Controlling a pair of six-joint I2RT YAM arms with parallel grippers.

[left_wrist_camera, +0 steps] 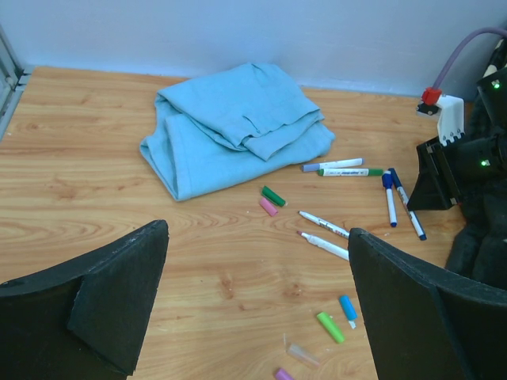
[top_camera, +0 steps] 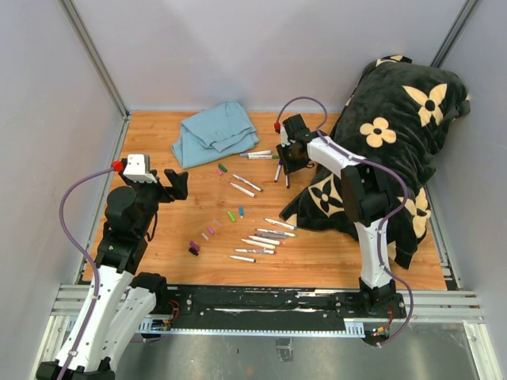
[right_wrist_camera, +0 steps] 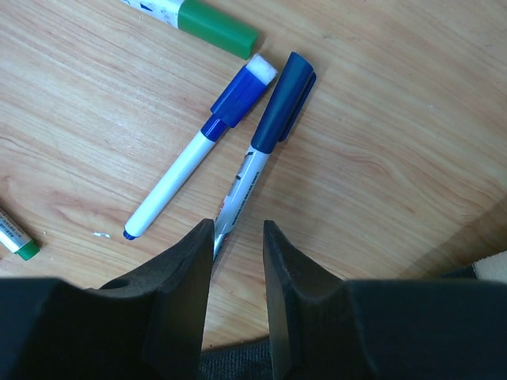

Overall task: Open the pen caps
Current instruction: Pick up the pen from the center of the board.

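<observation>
Several loose pen caps lie mid-table: a green one point(top_camera: 223, 168) and pink one point(top_camera: 219, 171) at the back, a green one point(top_camera: 231, 215) and blue one point(top_camera: 241, 211) in the middle, a purple one point(top_camera: 194, 248) in front. The left wrist view shows the green point(left_wrist_camera: 273, 195), pink point(left_wrist_camera: 268, 207), blue point(left_wrist_camera: 348, 307) and light green point(left_wrist_camera: 330, 327) caps. My left gripper point(top_camera: 176, 184) point(left_wrist_camera: 257, 261) is wide open and empty above the wood. My right gripper point(top_camera: 287, 162) point(right_wrist_camera: 235, 229) is narrowly open and low over two capped markers, one with a blue cap point(right_wrist_camera: 238, 99), one with a navy cap point(right_wrist_camera: 281, 103). The navy marker's barrel touches its left finger point(right_wrist_camera: 190, 261).
A folded blue cloth point(top_camera: 214, 133) point(left_wrist_camera: 238, 127) lies at the back. A black cushion with cream flowers point(top_camera: 388, 150) fills the right side. Uncapped white marker barrels point(top_camera: 265, 237) lie in a row near the front. A green-capped marker point(right_wrist_camera: 218, 29) lies beyond the blue ones.
</observation>
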